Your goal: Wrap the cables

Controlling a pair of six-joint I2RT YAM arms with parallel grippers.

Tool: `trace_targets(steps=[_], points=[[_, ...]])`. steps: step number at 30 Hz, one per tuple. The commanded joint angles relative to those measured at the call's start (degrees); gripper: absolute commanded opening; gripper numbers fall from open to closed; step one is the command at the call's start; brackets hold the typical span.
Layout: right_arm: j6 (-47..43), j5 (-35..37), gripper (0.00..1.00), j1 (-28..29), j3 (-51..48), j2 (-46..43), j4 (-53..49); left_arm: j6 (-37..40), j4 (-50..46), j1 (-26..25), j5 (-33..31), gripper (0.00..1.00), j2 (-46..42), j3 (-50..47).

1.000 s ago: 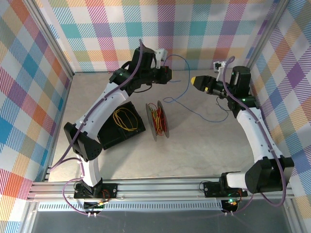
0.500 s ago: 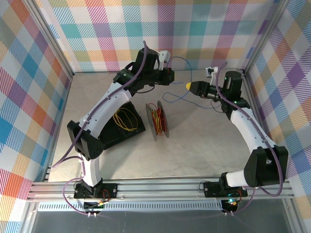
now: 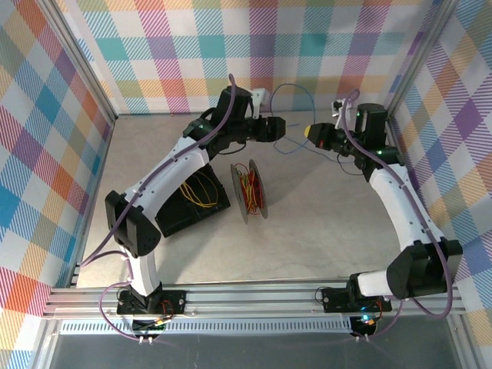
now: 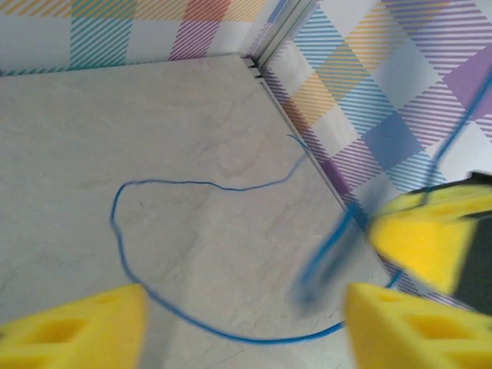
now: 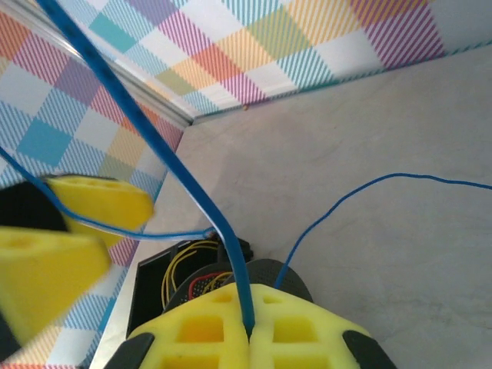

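My right pincer (image 5: 247, 319) was clamped shut on the blue cable (image 5: 175, 163). The cable rose steeply from between the pads, and its slack lay in a loose loop on the worktop (image 3: 323, 231) at the far right. My left pincer (image 4: 242, 311) stood with jaws apart just left of it; a blurred strand crossed the gap, and I could not tell if it touched. I judged the wire light, limp and a bit springy, likely to slide through the pads and kink under a hard pull. I'd take hold across the strand, near the clamped point. Red and yellow wires sat on the spool (image 3: 250, 190), and a yellow coil (image 3: 196, 188) lay in the black tray (image 3: 175, 219).
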Motion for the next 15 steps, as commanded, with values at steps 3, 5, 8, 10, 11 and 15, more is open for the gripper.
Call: trace_targets(steps=[3,5,8,10,11,15], points=[[0.0,5.0,0.00,-0.1,4.2,-3.3,-7.7,-13.9,28.2,-0.5,-0.5,1.00,-10.0,-17.3],[1.0,5.1,0.00,0.0,4.1,-3.9,-8.1,-20.1,39.2,-1.0,-2.4,1.00,-12.4,-24.8],[2.0,4.2,0.00,0.0,3.8,-4.3,-8.1,-25.0,52.2,-2.0,-4.4,1.00,-13.4,-31.5],[2.5,3.5,0.00,0.0,3.7,-4.4,-8.1,-25.7,57.1,-2.8,-5.6,1.00,-12.9,-32.8],[2.7,3.3,0.00,0.0,3.7,-4.5,-8.3,-25.9,59.3,-3.0,-5.7,1.00,-12.4,-33.0],[3.4,2.2,0.00,0.0,3.5,-4.6,-8.3,-28.2,63.3,-3.4,-5.4,1.00,-8.2,-30.4]])
